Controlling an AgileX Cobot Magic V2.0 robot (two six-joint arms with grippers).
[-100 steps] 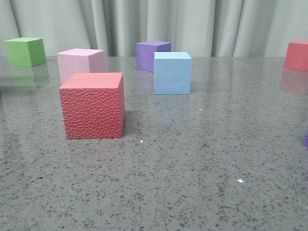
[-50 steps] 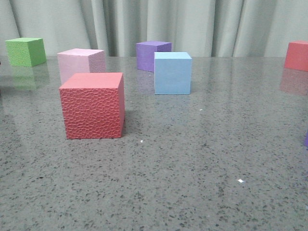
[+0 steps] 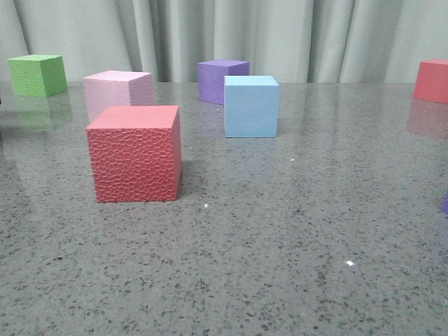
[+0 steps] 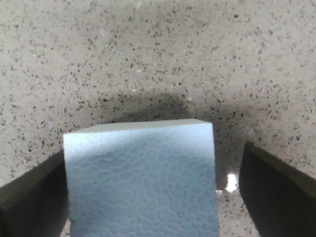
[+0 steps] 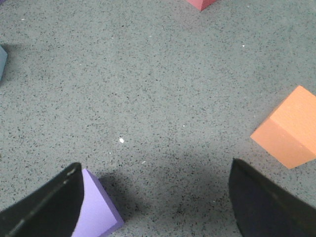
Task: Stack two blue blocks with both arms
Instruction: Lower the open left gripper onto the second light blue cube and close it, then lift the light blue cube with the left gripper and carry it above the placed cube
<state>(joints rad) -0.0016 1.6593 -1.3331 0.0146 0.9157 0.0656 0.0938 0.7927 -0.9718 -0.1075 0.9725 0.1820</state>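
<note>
- Pale blue block (image 4: 140,180) sits between the spread fingers of the left pincer (image 4: 148,197); one finger (image 4: 29,197) looks against its side, the other stands clear.
- Second blue block (image 3: 250,106) rests on the speckled surface (image 3: 280,231), before a purple cube (image 3: 220,80).
- Right pincer (image 5: 153,202) gapes wide, empty, a lilac cube (image 5: 98,210) beside one finger.

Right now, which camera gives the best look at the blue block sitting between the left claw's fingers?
The left wrist view: that blue block fills the frame between the left claw fingers, one finger apparently touching it, the other apart. The front view shows a different blue cube. The right wrist view shows none clearly.
</note>
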